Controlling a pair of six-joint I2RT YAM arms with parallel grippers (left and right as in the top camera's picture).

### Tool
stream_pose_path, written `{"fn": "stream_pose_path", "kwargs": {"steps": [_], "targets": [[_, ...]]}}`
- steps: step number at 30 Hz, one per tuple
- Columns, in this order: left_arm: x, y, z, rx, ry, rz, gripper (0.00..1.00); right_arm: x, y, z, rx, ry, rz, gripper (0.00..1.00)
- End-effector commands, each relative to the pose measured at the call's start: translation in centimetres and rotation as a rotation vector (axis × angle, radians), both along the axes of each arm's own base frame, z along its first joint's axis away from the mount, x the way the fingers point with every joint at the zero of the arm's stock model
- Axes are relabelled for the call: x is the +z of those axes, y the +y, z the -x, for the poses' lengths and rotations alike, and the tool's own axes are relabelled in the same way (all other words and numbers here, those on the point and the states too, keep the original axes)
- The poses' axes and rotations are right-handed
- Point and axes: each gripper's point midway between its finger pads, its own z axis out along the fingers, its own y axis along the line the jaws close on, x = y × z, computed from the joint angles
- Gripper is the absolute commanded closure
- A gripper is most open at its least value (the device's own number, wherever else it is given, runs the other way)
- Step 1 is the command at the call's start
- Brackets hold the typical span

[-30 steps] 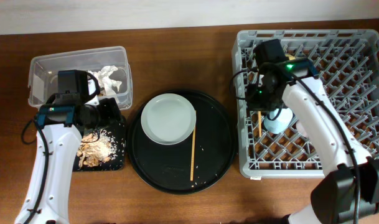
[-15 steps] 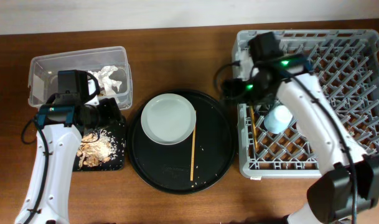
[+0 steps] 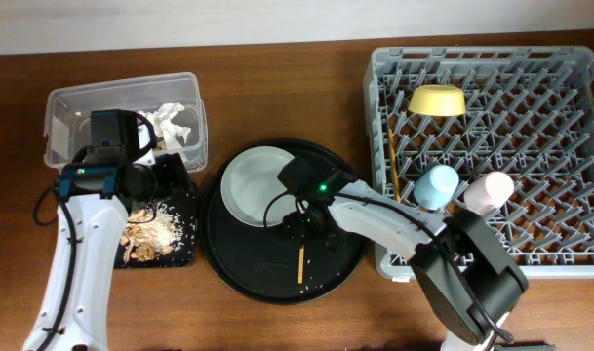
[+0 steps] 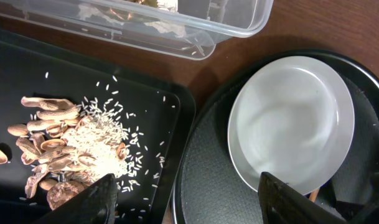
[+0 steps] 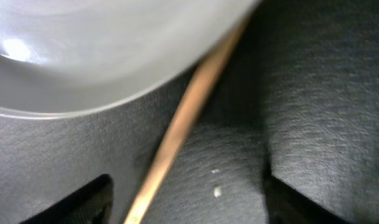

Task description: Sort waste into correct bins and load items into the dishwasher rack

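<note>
**A:** Where is the right end effector [image 5: 189, 186]?

**B:** Low over the round black tray [image 3: 248, 258], near its middle. Its fingers [image 5: 71, 199] are spread and released, with one chopstick [image 5: 177, 137] lying on the tray floor between them.

**A:** Is anything crowding it?

**B:** The plate [image 3: 253, 185] sits on the tray's upper-left part. In the right wrist view its rim hides the chopstick's far end.

**A:** And the left end effector [image 4: 188, 186]?

**B:** It is also released and holds nothing. It hangs just beside the tray's left edge, over the black rectangular tray [image 4: 164, 112]. Food scraps [image 4: 71, 149] are heaped in that smaller tray. Beyond it, up and left of the round tray, the clear tub [image 3: 72, 102] holds tissue [image 3: 172, 122].

**A:** What about the tray's right side?

**B:** The rack [image 3: 570, 58] stands there on the bench [image 3: 277, 88], just beside the tray. It holds a second chopstick [image 3: 394, 161] along the wall nearest the tray, a yellow bowl [image 3: 436, 99], a blue cup [image 3: 436, 185] and a pink cup [image 3: 492, 187].
</note>
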Motion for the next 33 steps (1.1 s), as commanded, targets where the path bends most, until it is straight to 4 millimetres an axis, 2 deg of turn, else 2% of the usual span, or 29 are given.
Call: {"fn": "stream_pose_path", "kwargs": {"steps": [1,2,3,7,9,11,13,14,16,17,18,20,23,25,29,31,32,33], "targets": [[0.4,0.1,0.0,0.008,-0.010,0.002,0.28,-1.8,-0.9,0.4,-0.088,0.030,0.062,0.33],[0.4,0.1,0.0,0.008,-0.010,0.002,0.28,-1.8,-1.1,0.6,-0.099,0.039,0.068,0.49],[0.4,0.1,0.0,0.008,-0.010,0.002,0.28,-1.8,-1.2,0.8,-0.116,0.047,0.074,0.57],[0.4,0.1,0.0,0.008,-0.010,0.002,0.28,-1.4,-2.7,0.4,-0.183,0.068,0.092,0.88],[0.4,0.1,0.0,0.008,-0.010,0.002,0.28,-0.4,-3.3,-0.3,-0.209,0.059,0.084,0.94],[0.4,0.1,0.0,0.008,-0.010,0.002,0.28,2.5,-4.5,-2.3,-0.236,0.007,0.078,0.96],[0.4,0.1,0.0,0.008,-0.010,0.002,0.28,6.6,-5.4,-4.2,-0.186,-0.054,0.051,0.96],[0.4,0.1,0.0,0.008,-0.010,0.002,0.28,7.8,-5.8,-4.7,-0.182,-0.071,0.047,0.96],[0.4,0.1,0.0,0.008,-0.010,0.002,0.28,13.2,-8.9,-7.1,-0.223,-0.156,0.021,0.96],[0.4,0.1,0.0,0.008,-0.010,0.002,0.29,14.9,-10.4,-7.9,-0.216,-0.186,0.021,0.96],[0.4,0.1,0.0,0.008,-0.010,0.002,0.28,15.2,-11.9,-8.2,-0.225,-0.191,0.030,0.96],[0.4,0.1,0.0,0.008,-0.010,0.002,0.28,14.1,-15.1,-8.4,-0.300,-0.146,0.058,0.96],[0.4,0.1,0.0,0.008,-0.010,0.002,0.28,11.2,-17.8,-7.6,-0.318,-0.068,0.096,0.96],[0.4,0.1,0.0,0.008,-0.010,0.002,0.28,8.9,-18.1,-6.8,-0.308,-0.018,0.115,0.96],[0.4,0.1,0.0,0.008,-0.009,0.002,0.28,8.2,-17.8,-6.4,-0.301,0.005,0.100,0.95],[0.4,0.1,0.0,0.008,-0.009,0.002,0.28,8.1,-17.8,-6.1,-0.301,0.017,0.104,0.86],[0.4,0.1,0.0,0.008,-0.009,0.002,0.28,8.1,-17.8,-6.1,-0.301,0.017,0.104,0.77],[0.4,0.1,0.0,0.008,-0.009,0.002,0.28,8.1,-17.8,-6.1,-0.301,0.017,0.104,0.77]]}}
